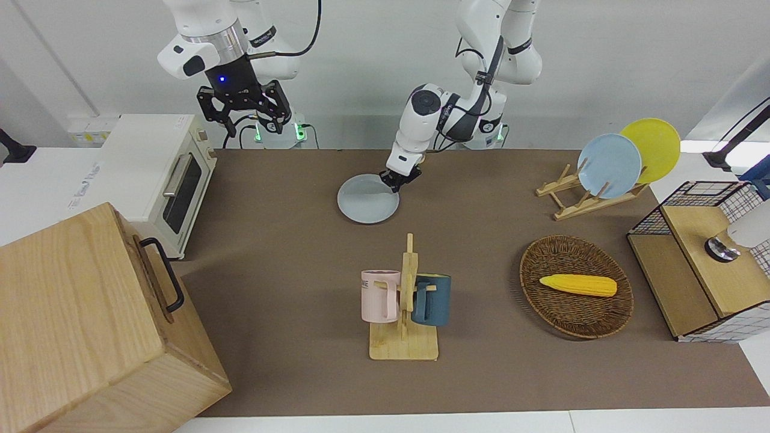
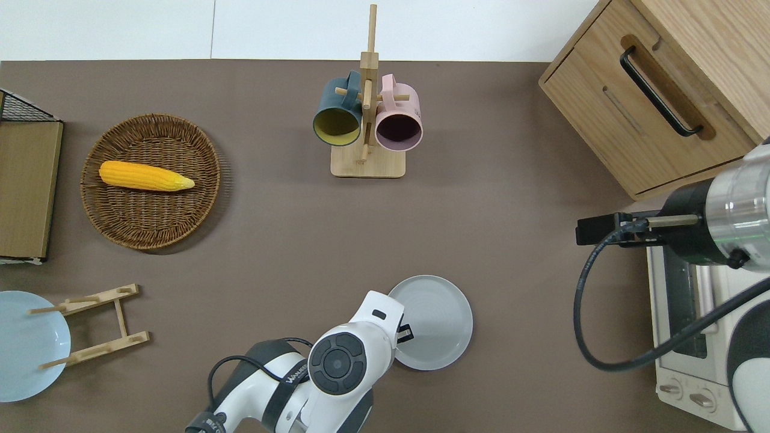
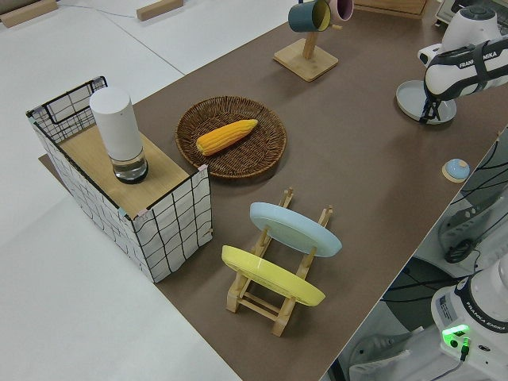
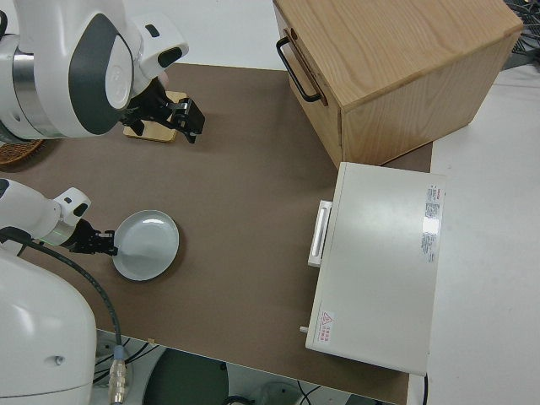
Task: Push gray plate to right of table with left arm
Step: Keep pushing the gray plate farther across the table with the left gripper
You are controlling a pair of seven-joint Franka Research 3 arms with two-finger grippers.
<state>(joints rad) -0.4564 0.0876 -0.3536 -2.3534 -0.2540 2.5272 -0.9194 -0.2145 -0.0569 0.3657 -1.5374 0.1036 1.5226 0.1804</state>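
Large rectangular table (image 1: pixel 289 258) with dull brown top and white edges carries everything. Round pale gray plate (image 1: pixel 367 199) lies flat near the robots' edge, mid-table. Bamboo mug stand (image 1: pixel 404 337) sits farther from the robots than the plate. Round woven wicker basket (image 1: pixel 559 313) rests toward the left arm's end; wooden dish rack (image 1: pixel 571 201) stands nearer to the robots than the basket. Wire-grid box with wooden shelf (image 1: pixel 692 282) sits at the left arm's end. White toaster oven (image 1: pixel 150 162) and light oak wooden cabinet with black handle (image 1: pixel 78 325) occupy the right arm's end, the cabinet farther from the robots.
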